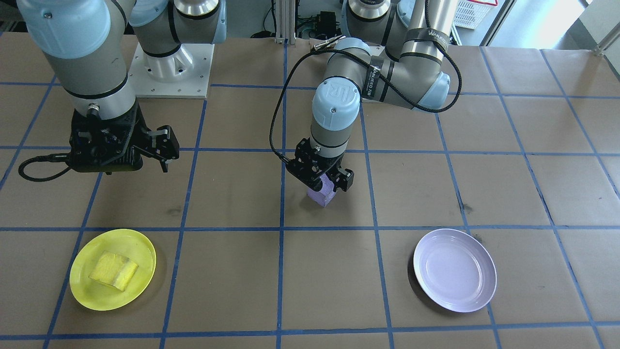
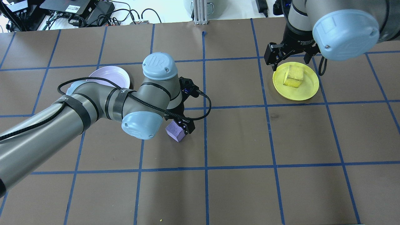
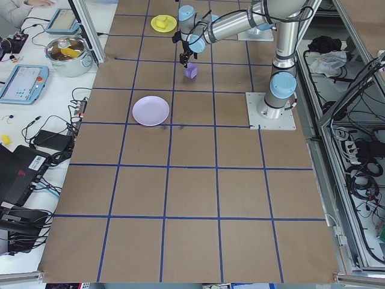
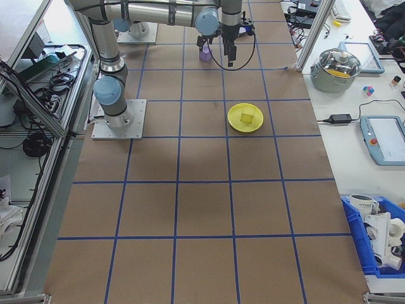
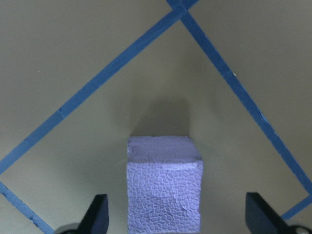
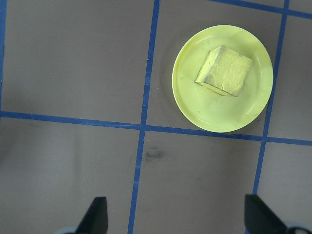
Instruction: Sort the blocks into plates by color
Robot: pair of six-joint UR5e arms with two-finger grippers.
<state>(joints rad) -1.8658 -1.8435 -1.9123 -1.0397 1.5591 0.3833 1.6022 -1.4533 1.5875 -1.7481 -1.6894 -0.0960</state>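
Observation:
The purple block (image 1: 320,195) sits on the brown table near its middle. My left gripper (image 5: 179,217) is above this block, open, with its fingers not yet down around it. The yellow block (image 6: 224,70) lies in the yellow plate (image 6: 195,102). High above the table beside that plate, my right gripper (image 6: 178,219) hangs open and holds nothing. The lavender plate (image 1: 455,269) has nothing in it, and in the overhead view my left arm partly covers it (image 2: 109,73).
Blue tape lines (image 1: 281,228) split the table into squares. The right arm's white base plate (image 1: 172,68) is at the robot's edge. Side benches hold a steel pot (image 3: 67,51), tablets and cables, off the table.

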